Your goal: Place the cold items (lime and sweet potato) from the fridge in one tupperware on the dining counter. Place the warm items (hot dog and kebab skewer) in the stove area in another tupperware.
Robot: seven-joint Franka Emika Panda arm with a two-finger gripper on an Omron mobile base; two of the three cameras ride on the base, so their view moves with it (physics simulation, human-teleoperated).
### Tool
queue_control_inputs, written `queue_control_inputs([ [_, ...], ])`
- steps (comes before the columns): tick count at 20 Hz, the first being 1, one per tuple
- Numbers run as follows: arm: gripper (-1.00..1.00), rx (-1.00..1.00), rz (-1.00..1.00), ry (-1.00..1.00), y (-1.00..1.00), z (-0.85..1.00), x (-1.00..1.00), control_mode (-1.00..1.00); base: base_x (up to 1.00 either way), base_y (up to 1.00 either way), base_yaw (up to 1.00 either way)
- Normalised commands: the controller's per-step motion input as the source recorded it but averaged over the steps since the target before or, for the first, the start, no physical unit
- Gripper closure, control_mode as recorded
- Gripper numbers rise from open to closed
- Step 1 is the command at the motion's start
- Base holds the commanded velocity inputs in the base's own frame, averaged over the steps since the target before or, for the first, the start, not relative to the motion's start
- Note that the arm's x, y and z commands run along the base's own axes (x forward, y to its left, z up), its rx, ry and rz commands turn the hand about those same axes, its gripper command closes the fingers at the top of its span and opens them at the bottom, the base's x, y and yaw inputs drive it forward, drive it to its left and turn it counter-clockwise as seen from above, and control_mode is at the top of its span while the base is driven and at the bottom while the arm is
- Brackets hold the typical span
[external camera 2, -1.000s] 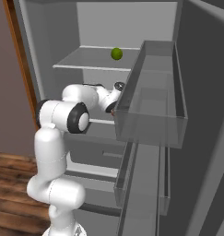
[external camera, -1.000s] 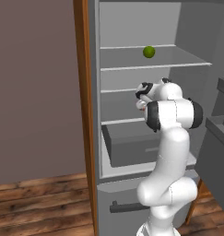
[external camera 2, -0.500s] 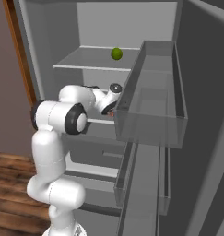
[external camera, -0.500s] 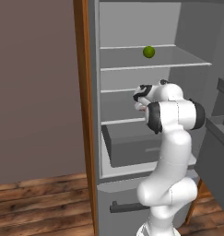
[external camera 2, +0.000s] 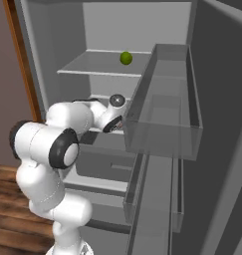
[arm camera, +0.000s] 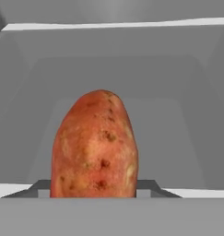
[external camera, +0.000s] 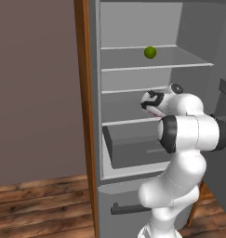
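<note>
A reddish-brown sweet potato (arm camera: 96,145) stands large in the hand view, over a grey fridge shelf (arm camera: 187,138). My gripper (arm camera: 96,186) is shut on it, with a dark fingertip showing at each side of its base. In the base views the gripper (external camera: 149,103) (external camera 2: 115,123) is inside the fridge at the middle shelf. The green lime (external camera: 150,52) (external camera 2: 125,58) lies on the shelf above, well apart from the hand. The tupperware, hot dog and kebab skewer are out of view.
The fridge stands open. Its door (external camera 2: 212,149) hangs to my right, with a clear bin (external camera 2: 165,119) close to the hand. A grey drawer (external camera: 128,148) sits below the middle shelf. A wooden panel (external camera: 84,116) borders the fridge on the left, above the wood floor (external camera: 35,209).
The jaws have shut on the sweet potato. The hand has since drawn slightly down and back from the shelf. The lime has not moved.
</note>
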Motion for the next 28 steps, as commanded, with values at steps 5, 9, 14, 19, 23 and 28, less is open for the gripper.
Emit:
queue_control_inputs([
  [5,1.0,-0.02,-0.12,0.0,0.13,0.83,-0.77,-1.0,0.0,0.0,0.0],
  [9,1.0,-0.03,-0.05,0.05,0.14,0.87,-0.66,-1.0,0.0,0.0,0.0],
  [14,1.0,-0.06,-0.02,0.0,0.17,0.6,-0.77,-1.0,0.0,0.0,0.0],
  [19,1.0,-0.05,-0.02,0.0,0.16,0.43,-0.99,-1.0,0.0,0.0,0.0],
  [23,1.0,0.0,-0.03,0.0,0.06,0.39,-1.0,-1.0,0.0,0.0,0.0],
  [28,1.0,0.0,0.0,0.0,0.0,0.44,-1.0,-1.0,0.0,0.0,0.0],
])
